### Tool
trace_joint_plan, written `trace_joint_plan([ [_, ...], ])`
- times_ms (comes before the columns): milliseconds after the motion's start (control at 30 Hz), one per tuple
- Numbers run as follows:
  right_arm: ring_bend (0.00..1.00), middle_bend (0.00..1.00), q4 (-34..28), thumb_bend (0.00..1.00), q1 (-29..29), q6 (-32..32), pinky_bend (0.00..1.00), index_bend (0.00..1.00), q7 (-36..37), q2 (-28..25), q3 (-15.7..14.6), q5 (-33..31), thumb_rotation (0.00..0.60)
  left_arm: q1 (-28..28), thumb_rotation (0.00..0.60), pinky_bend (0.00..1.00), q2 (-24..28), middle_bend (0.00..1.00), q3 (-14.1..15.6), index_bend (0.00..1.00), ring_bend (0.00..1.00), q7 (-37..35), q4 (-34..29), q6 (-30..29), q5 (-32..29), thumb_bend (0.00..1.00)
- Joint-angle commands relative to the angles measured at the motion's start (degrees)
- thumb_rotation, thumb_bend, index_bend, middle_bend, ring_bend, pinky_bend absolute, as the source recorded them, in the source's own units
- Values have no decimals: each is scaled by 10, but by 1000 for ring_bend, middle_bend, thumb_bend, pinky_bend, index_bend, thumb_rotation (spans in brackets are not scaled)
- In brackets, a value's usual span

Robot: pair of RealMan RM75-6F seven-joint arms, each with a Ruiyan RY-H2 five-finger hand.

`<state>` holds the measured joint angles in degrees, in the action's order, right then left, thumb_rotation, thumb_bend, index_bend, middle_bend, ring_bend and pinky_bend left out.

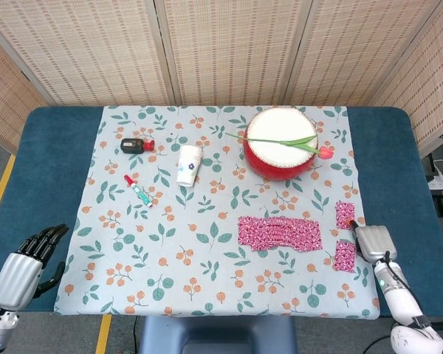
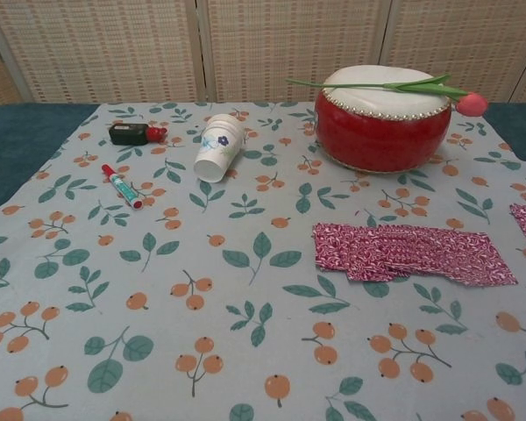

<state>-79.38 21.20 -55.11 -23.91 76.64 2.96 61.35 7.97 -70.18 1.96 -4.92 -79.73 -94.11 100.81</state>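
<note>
1. Fingers [image 1: 354, 225] of right hand [image 1: 373, 242]: tucked under the palm, at a pink patterned playing card [image 1: 345, 256]; clamped or merely touching, cannot tell.
2. Card: just beside the row of overlapping pink patterned cards [image 1: 280, 233], near the right edge of the floral tablecloth [image 1: 170, 251] on the tabletop.
3. Probably light, fairly stiff, quick to slide; best pinched at a free edge or corner.
4. Left hand [image 1: 22, 265]: off the near-left corner, fingers apart, holding nothing.

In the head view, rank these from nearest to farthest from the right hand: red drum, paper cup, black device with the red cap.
Measured from the right hand:
1. Red drum, at the back, on the right half of the cloth.
2. Paper cup, lying near the middle.
3. Black device with the red cap, back left.
</note>
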Motion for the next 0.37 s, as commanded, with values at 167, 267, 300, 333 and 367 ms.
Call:
trace_joint_plan([
  [167,779,739,-27,582,-81,-263,713,86,180,-31,-31,272,600,0,600,282,1,123,-1,75,159,-3,0,1,-4,500],
  [267,649,580,-11,367,-113,-320,669,86,178,-31,-40,292,600,-1,600,282,1,123,0,74,159,-1,-1,0,-1,501],
  [300,585,509,-12,314,-119,-322,649,79,172,-34,-42,287,600,0,600,282,1,123,0,75,158,0,-1,0,0,501],
  [333,494,423,-19,262,-125,-317,617,66,165,-38,-43,278,600,0,600,282,0,123,0,75,158,1,-1,0,0,501],
  [367,398,337,-35,226,-127,-304,579,44,152,-48,-47,268,600,0,600,282,0,124,0,75,159,3,-1,1,0,500],
])
